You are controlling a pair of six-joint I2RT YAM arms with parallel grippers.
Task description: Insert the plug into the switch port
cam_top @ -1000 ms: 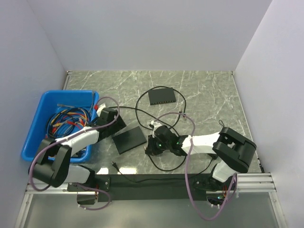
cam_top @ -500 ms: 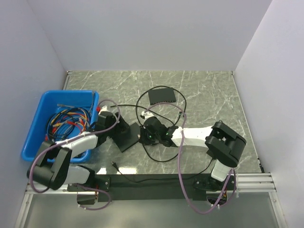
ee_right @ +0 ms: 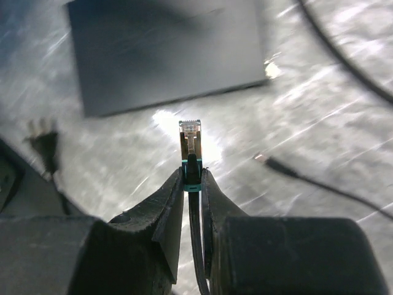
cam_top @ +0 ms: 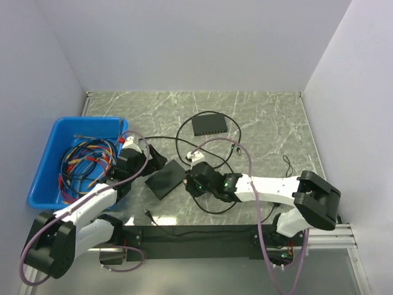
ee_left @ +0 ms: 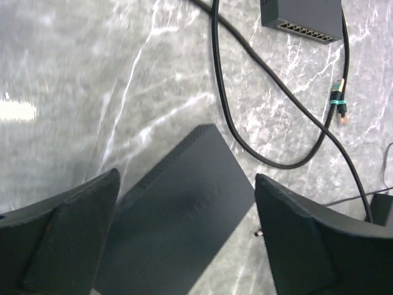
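Note:
The small black switch box [cam_top: 209, 125] lies at the back centre; its row of ports [ee_left: 305, 30] shows in the left wrist view, top right. My right gripper [ee_right: 193, 175] is shut on the plug [ee_right: 190, 136], a clear-tipped connector with a teal band on a thin black cable, held above the table just in front of the plain flat black slab [ee_right: 166, 55]. In the top view the right gripper [cam_top: 196, 179] is beside the slab [cam_top: 167, 179], far from the switch. My left gripper [ee_left: 185, 184] is open, its jaws straddling the slab's corner.
A blue bin [cam_top: 43, 175] with coloured wires stands at the left. Black cable [ee_left: 245, 132] loops over the table between slab and switch, with a second teal-banded connector [ee_left: 341, 110] lying loose. A small power plug [ee_right: 44, 145] lies near the front edge.
My right gripper stayed beside the slab with the plug in it, and its arm stretched lower. My left gripper rose a little over the slab's left corner.

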